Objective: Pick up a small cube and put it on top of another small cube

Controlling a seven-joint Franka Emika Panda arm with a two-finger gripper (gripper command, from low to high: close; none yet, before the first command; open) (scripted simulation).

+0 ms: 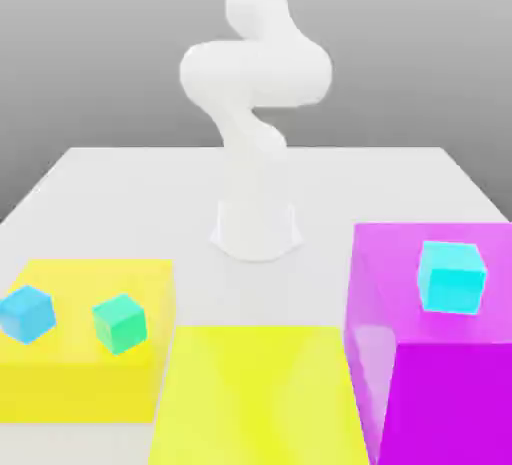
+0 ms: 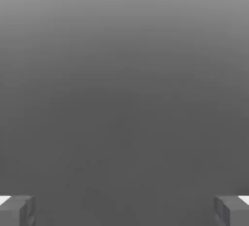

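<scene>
Two small cubes rest on a low yellow block at the exterior view's left: a blue cube and a green cube beside it, apart from each other. A cyan cube sits on top of a tall magenta block at the exterior view's right. My white arm rises from its base at the table's middle and leaves the picture upward. In the hand view my gripper is open, its grey fingertips far apart with nothing between them, facing plain grey background.
A flat yellow block lies at the front middle between the other two blocks. The white table stretches back around the arm's base.
</scene>
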